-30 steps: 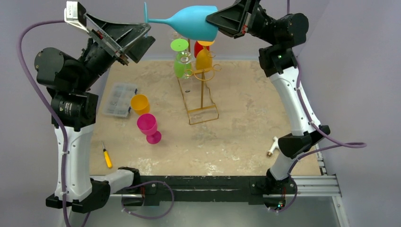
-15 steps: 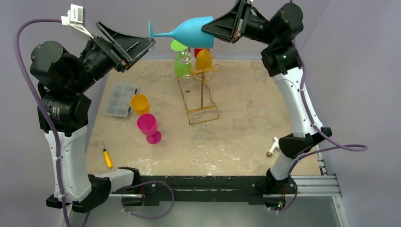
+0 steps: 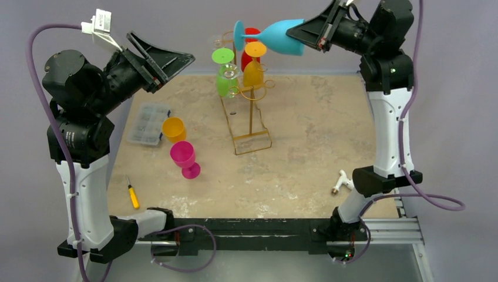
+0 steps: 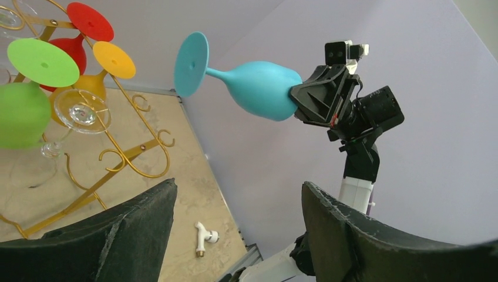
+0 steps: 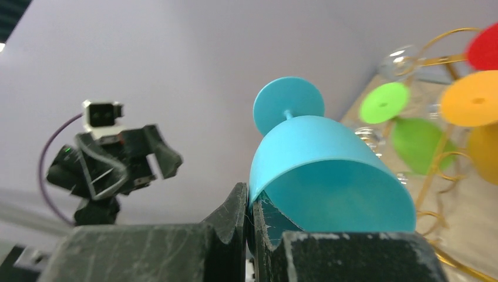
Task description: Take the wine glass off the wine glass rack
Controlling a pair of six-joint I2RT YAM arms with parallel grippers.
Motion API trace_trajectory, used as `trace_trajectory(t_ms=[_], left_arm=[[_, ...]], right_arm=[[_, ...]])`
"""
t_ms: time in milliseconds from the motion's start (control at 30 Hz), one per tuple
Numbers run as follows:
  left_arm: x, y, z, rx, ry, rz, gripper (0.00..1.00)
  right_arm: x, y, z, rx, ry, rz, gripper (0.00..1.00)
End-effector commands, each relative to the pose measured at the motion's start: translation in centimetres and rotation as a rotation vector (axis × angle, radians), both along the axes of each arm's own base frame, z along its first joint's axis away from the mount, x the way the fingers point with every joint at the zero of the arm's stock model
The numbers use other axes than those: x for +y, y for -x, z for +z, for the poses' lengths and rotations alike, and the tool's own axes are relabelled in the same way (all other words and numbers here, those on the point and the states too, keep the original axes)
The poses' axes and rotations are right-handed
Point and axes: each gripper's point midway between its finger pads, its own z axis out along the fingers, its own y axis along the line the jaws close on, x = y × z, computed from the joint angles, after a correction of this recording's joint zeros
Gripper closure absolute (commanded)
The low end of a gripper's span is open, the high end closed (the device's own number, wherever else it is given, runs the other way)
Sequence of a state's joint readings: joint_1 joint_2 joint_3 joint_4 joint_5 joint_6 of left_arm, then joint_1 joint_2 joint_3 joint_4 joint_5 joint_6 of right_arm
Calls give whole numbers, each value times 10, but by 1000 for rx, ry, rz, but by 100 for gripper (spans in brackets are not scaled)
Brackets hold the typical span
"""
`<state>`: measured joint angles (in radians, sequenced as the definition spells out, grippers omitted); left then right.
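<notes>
Your right claw [image 3: 292, 34] is clamped on the rim of one turquoise plastic wine glass [image 3: 273, 36], with one finger inside the bowl and one outside. The glass lies on its side in the air, foot pointing left, above the gold wire wine glass rack [image 3: 251, 114] and clear of its hooks.

Your left claw [image 4: 238, 205] hangs raised at the left, fingers spread wide, holding nothing.

The rack carries five glasses, all hung foot up: one green [image 3: 224, 79], one red [image 3: 248, 59], one orange-yellow [image 3: 253, 73] and two clear [image 4: 76, 111] [image 4: 10, 14].

On the beige table [image 3: 305, 135] you have:
- one magenta goblet [image 3: 184, 158], upright
- one orange cup [image 3: 174, 128] just behind it
- one clear compartment box [image 3: 148, 122]
- one yellow-handled screwdriver [image 3: 133, 194]
- one small white fitting [image 3: 339, 181]
</notes>
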<state>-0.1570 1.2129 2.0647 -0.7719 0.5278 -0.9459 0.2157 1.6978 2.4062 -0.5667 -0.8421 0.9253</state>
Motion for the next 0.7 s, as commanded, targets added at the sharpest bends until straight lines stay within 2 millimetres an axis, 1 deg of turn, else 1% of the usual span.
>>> trace_trajectory(t_ms=[0,100,200,333,400,500,567,667], left_arm=[[3,4,7,-52,-28,7,25],[3,4,4,-51,-41,6,25],[3,3,1,-47,-54,8,25],[2,1,-3,-36,-63,3,25],[1,-1,-4,-35,-67,-3,26],[0,-5,-5,-33,-70,-11,26],[-2,-8,-4,-31,-67,-18,27],[-4,-12,-2,-29,-58,-30,27]], right_arm=[[-41,-6,-1,-63,105,-219,100],[-62,-15,-9,-58,171,-346,100],[-83,-21,-23,-38,251,-473,100],[-113,-25,-41,-3,367,-633,100],[-129,-23,-50,15,431,-707,100],[-151,-19,-68,61,529,-793,100],[-161,-17,-83,105,591,-820,100],[-171,-12,-115,214,694,-825,100]])
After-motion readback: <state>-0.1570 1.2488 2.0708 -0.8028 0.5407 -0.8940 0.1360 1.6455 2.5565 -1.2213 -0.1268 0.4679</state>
